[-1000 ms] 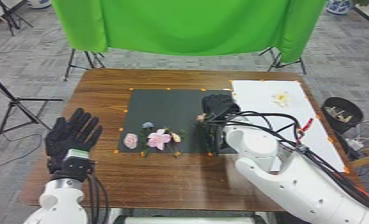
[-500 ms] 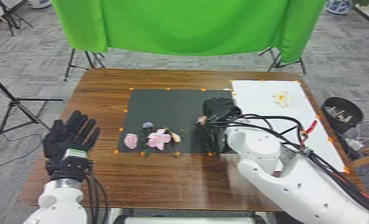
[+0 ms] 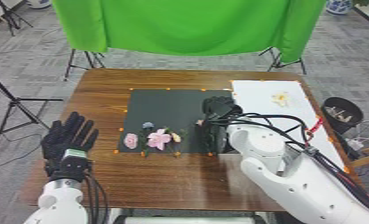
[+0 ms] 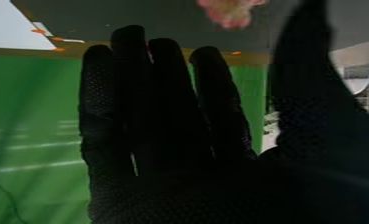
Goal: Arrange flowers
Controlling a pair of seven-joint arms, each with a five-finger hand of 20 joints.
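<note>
Over on the right half of the dark mat, the right hand is hanging near the seam with the white sheet. In the right wrist view, this hand is showing itself wide, fingers running straight and thumb standing well off, gripping nothing. A pink bloom is sitting beyond the fingertips there, apart from the glove.

Down by the mat's near edge, the flowers are bunching toward its left corner: a light pink flower, a big pink flower, a blue-grey flower just behind them and a small peach flower at the right. Dark surface is stretching from that group to the far edge, giving room that way. On the sheet, a pale yellow flower is lying beyond the right arm, which is crossing the sheet's near part.

Out left, the left hand is keeping near the table's side edge, fingers straight and spreading, with a strip of wood separating it from the mat.
</note>
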